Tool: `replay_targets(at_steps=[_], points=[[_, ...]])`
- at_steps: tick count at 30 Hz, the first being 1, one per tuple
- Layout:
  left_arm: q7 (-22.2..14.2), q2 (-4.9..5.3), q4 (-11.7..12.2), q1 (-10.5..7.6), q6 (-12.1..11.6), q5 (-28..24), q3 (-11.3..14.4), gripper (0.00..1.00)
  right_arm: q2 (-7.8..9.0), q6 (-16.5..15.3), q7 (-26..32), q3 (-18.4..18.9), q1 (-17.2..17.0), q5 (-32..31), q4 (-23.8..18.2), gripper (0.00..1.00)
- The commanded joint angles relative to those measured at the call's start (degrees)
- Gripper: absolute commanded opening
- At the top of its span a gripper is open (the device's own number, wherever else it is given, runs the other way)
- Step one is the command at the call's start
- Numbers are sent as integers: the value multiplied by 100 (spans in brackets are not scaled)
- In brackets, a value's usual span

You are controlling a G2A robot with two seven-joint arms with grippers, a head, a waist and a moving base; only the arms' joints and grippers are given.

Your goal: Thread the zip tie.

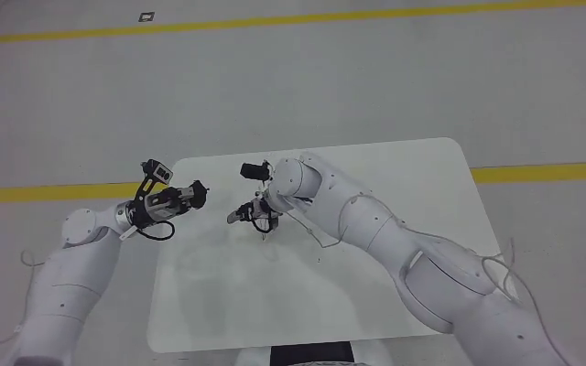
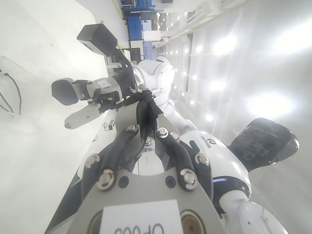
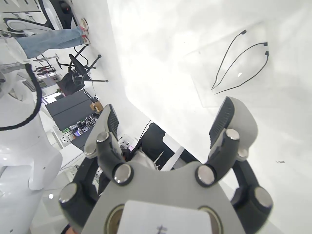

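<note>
Right gripper [image 3: 168,104] hanging wide open above table [image 1: 366,302], holding nothing. Left gripper [image 1: 200,192] hovering by table's left edge; shut. 3 zip ties [image 3: 253,46] lying flat on clear sheet [image 3: 207,69], near right gripper, untouched, tails bunching together. Risk: pinching 2 ties at once; thin tie slipping on slick sheet. White tabletop, grey floor, yellow lines [image 1: 275,20].
</note>
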Motion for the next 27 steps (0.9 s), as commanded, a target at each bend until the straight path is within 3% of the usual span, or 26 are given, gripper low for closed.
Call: replay_targets(at_steps=[1,4,6,9,27], points=[[0,0,0,0,0,0,0,0,-107,0,-27,-54,60,7,250,100],[0,0,0,0,0,0,0,0,-287,0,-105,-123,159,28,638,100],[0,0,0,0,0,0,0,0,-402,0,-162,-162,216,35,863,51],[0,0,0,0,0,0,0,0,-587,0,-261,-220,299,26,1274,42],[0,0,0,0,0,0,0,0,-1793,0,-397,-584,740,-691,3483,38]])
